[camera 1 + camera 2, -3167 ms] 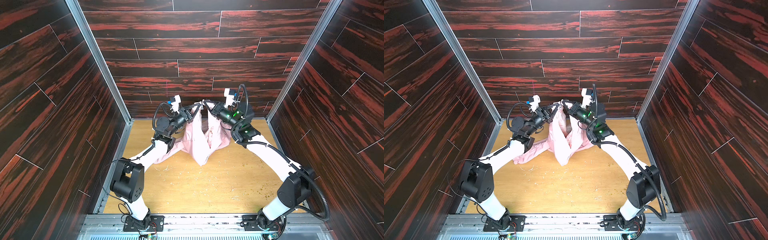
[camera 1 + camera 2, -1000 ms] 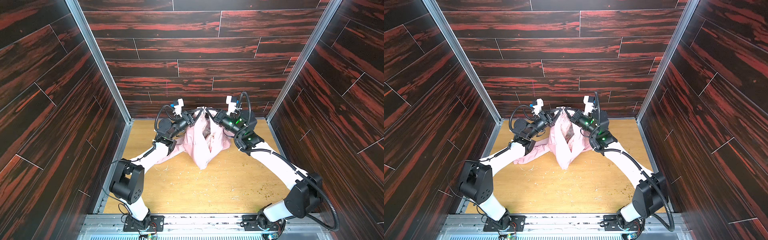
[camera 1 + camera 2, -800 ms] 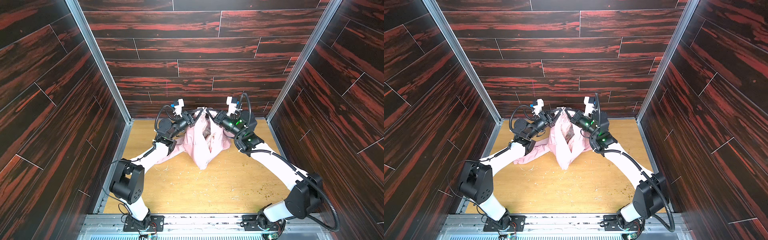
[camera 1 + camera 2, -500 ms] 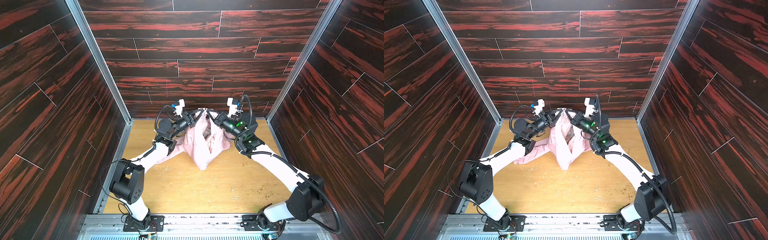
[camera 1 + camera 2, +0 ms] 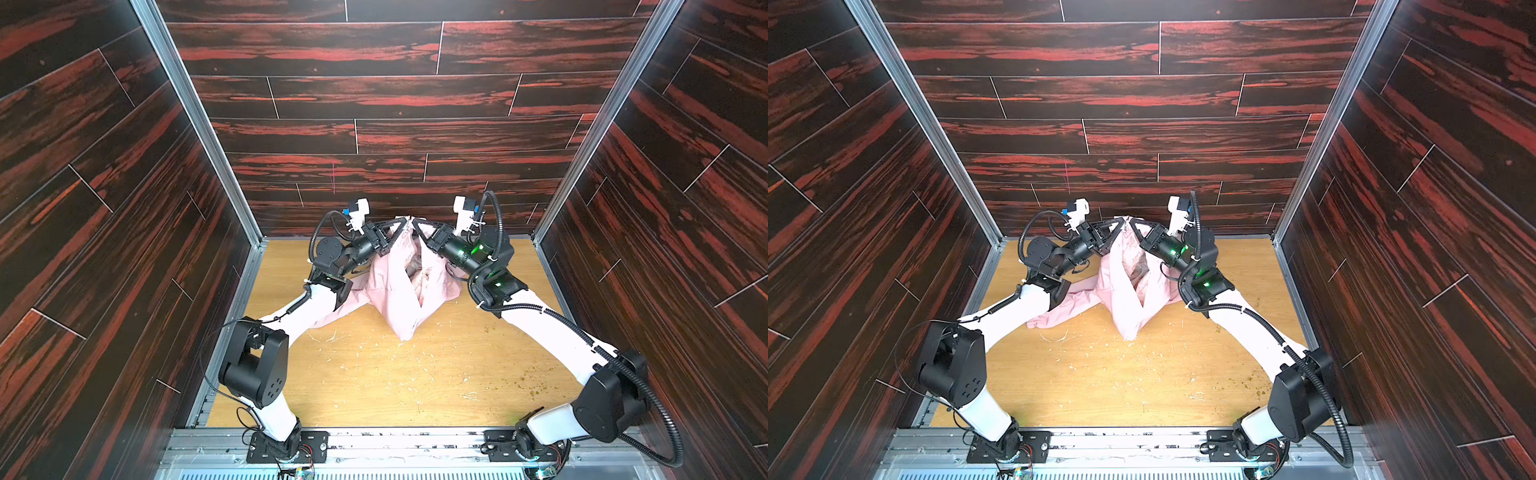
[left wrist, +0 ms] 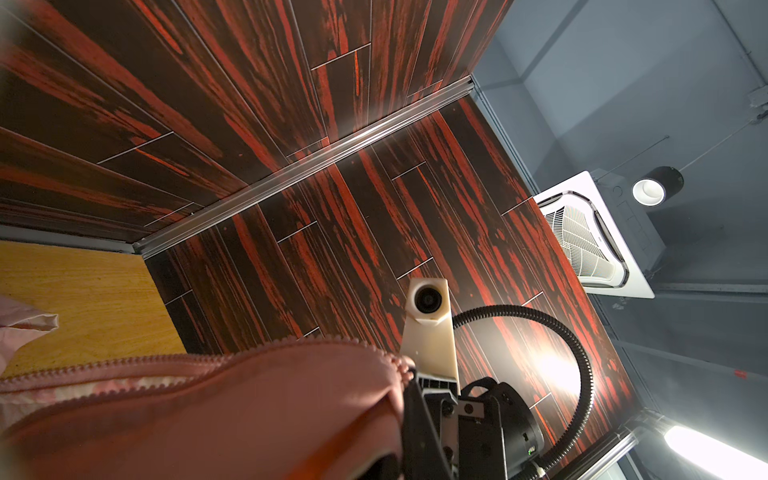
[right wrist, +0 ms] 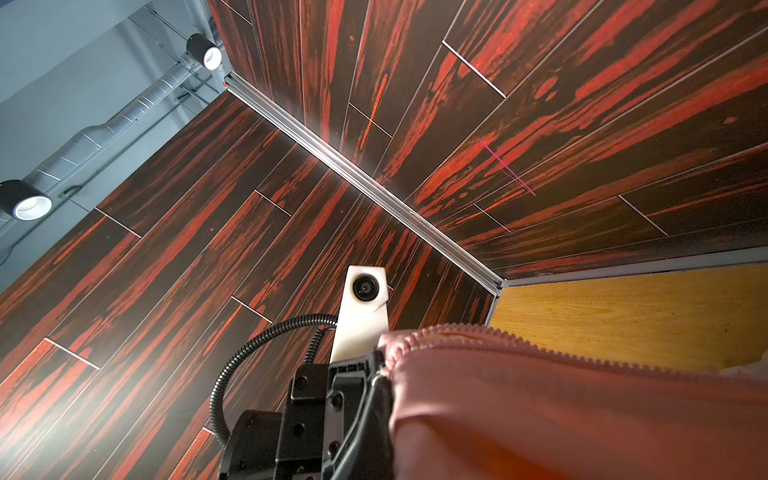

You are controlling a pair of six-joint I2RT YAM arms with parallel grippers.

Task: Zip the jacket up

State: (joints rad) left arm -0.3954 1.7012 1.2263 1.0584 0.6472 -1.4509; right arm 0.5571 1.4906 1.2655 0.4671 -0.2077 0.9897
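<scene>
The light pink jacket (image 5: 399,299) (image 5: 1126,299) hangs at the back of the wooden table (image 5: 395,382), its lower tip touching the wood. The front is open in a V with paler lining showing. My left gripper (image 5: 400,227) (image 5: 1120,224) and right gripper (image 5: 416,227) (image 5: 1134,224) meet tip to tip at its top, each shut on a zipper edge. One sleeve (image 5: 336,309) trails on the table under the left arm. In the left wrist view pink cloth (image 6: 208,415) with zipper teeth (image 6: 257,344) hides my fingers. In the right wrist view the jacket (image 7: 561,415) covers them too.
The dark red-streaked back wall (image 5: 374,137) stands close behind both grippers, and side walls (image 5: 104,208) hem the table in. Pale crumbs (image 5: 374,353) lie scattered on the wood. A metal rail (image 5: 395,449) with both arm bases runs along the front.
Both grippers have kept their hold on the jacket and sunk slightly, so its tip hangs a little lower. The right arm's elbow has swung outward to the right.
</scene>
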